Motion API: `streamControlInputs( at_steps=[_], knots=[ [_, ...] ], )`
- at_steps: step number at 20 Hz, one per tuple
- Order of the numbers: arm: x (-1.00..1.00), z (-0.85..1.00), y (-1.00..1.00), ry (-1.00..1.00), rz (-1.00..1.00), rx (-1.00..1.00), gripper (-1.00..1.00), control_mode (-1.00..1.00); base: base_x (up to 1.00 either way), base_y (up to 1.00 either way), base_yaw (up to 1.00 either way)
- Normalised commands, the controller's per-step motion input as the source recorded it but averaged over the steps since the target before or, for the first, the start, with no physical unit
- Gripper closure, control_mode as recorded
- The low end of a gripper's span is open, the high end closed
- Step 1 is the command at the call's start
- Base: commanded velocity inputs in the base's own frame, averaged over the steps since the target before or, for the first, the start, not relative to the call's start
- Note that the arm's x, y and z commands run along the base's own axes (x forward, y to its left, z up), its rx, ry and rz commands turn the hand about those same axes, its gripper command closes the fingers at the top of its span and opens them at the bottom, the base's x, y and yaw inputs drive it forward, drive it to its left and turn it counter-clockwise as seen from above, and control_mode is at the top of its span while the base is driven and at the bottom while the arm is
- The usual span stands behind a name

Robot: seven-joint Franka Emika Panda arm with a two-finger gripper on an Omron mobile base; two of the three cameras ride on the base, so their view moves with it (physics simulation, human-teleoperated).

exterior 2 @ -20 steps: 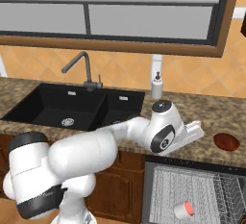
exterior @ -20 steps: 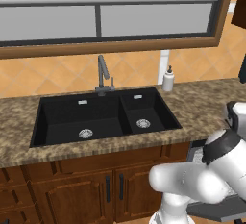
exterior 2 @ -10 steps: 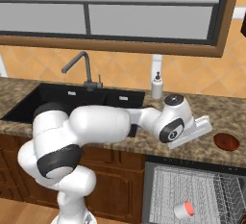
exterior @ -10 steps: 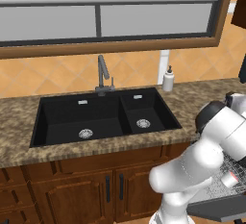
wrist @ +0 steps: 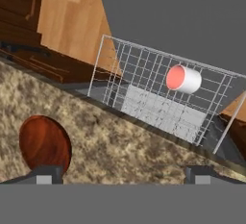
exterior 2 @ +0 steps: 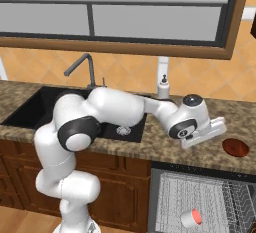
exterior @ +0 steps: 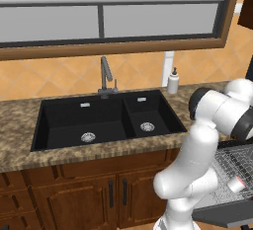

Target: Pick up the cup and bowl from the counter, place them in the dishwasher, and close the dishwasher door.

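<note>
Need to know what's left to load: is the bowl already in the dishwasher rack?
No. The bowl sits on the counter, while the cup lies in the rack.

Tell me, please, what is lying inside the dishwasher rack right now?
Only the cup lies on its side in the dishwasher rack; the rack's right end is cut off by the right base view's edge.

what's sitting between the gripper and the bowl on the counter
Nothing. In the right base view the open gripper hangs over the counter, and only bare speckled worktop separates it from the reddish-brown bowl.
</note>
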Motion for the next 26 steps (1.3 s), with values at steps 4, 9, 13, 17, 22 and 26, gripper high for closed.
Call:
streamControlInputs(
  at_steps=[4,9,13,17,22,26],
  knots=[
    [0.41,-0.09,-0.29,0.00,0.00,0.04,-1.00,-1.00,0.00,0.00,0.00],
    [0.18,-0.06,-0.17,0.00,-0.04,0.00,-1.00,-1.00,0.00,0.00,0.00],
    [0.15,-0.17,-0.04,0.00,-0.12,0.00,-1.00,-1.00,0.00,0.00,0.00],
    [0.13,-0.21,0.00,0.00,-0.07,0.00,-1.00,-1.00,0.00,0.00,0.00],
    [0.06,-0.18,0.00,0.02,-0.09,0.00,-1.00,-1.00,0.00,0.00,0.00],
    [0.18,-0.24,0.00,0.06,-0.09,0.00,-1.00,-1.00,0.00,0.00,0.00]
  ],
)
